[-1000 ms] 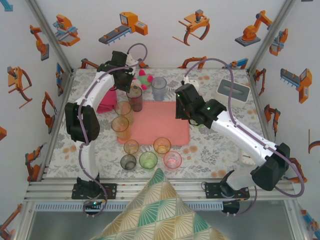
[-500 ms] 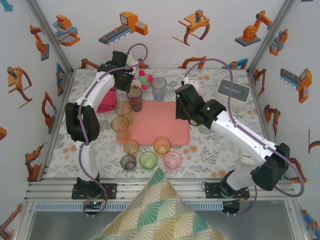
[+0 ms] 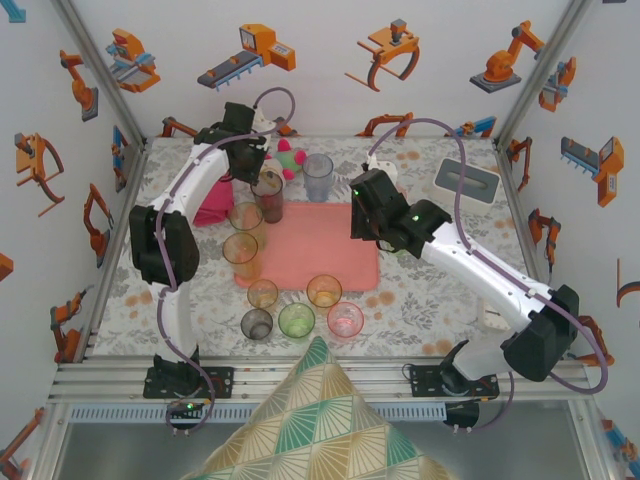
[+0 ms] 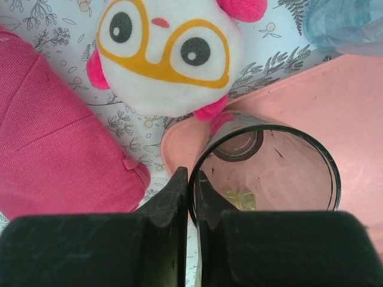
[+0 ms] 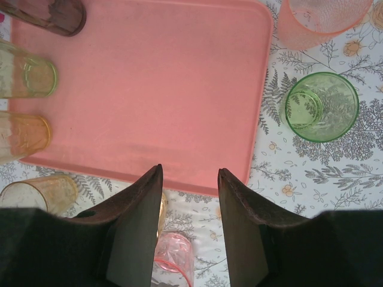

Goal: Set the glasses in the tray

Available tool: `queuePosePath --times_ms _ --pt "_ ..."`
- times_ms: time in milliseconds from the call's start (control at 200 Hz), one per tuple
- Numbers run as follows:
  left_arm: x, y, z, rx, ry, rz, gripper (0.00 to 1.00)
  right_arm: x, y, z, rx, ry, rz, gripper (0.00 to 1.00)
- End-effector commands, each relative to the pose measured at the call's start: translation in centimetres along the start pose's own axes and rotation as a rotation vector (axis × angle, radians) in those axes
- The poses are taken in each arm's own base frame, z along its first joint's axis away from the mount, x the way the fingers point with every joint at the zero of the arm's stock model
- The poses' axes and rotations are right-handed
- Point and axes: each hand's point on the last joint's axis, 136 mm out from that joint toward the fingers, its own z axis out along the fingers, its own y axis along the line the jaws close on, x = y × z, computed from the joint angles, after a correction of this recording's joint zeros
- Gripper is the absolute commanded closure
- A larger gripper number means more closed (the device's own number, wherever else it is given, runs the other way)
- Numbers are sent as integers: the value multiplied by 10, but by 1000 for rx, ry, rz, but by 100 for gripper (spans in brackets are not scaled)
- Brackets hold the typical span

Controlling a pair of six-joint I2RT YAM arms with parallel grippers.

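Salmon-pink tray [image 5: 149, 89] | grey glass [image 4: 281, 173] on its corner, near wall partly hidden, pinched by left end effector [image 4: 191, 179] | right end effector [image 5: 190, 173] spread over tray's edge | bluish glass [image 4: 347, 24] beyond tray, cropped

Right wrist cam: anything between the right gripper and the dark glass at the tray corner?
Just bare tray surface from the right gripper up to the dark glass, per the right wrist view.
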Motion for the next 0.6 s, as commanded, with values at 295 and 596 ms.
queuePosePath --times_ms 295,596 --pt "7 17 -23 -37 6 -16 90 1 4 6 -1 -1 10 58" --pt "14 25 -24 -36 15 -32 90 1 6 7 -8 -1 12 58"
